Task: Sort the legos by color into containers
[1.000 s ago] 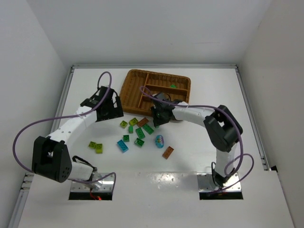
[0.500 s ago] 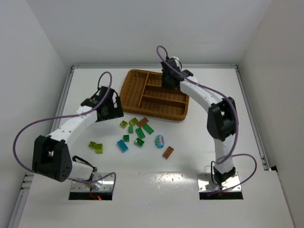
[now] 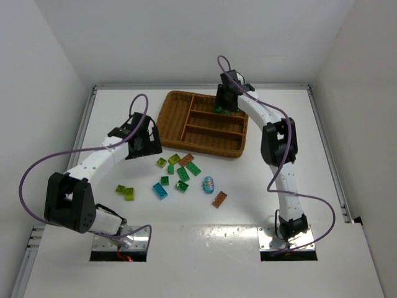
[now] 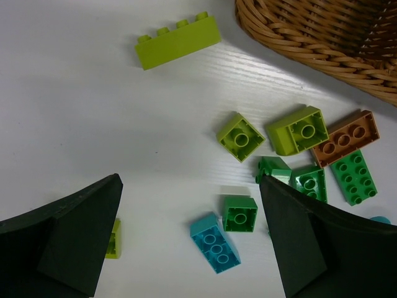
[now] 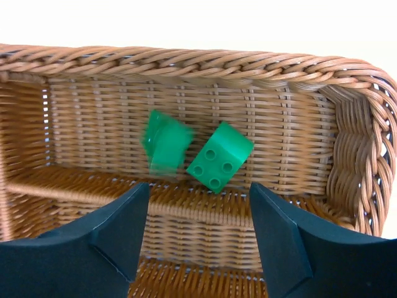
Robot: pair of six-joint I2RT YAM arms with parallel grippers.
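The wicker tray lies at the back middle. My right gripper hangs open over its rear slot. In the right wrist view the gripper is empty; one dark green lego rests in the slot and a second green lego beside it is motion-blurred. My left gripper is open and empty left of the loose pile. The left wrist view shows the gripper above a teal lego, green legos, lime legos and an orange-brown lego.
A pale blue patterned egg lies among the loose legos. Two lime legos lie apart at the left, an orange-brown one at the right. A long lime lego lies near the tray corner. White walls enclose the table.
My right arm swung from the pile at the tray's near edge to the rear slot and opened; a second green lego now moves in that slot. The left arm barely moved.
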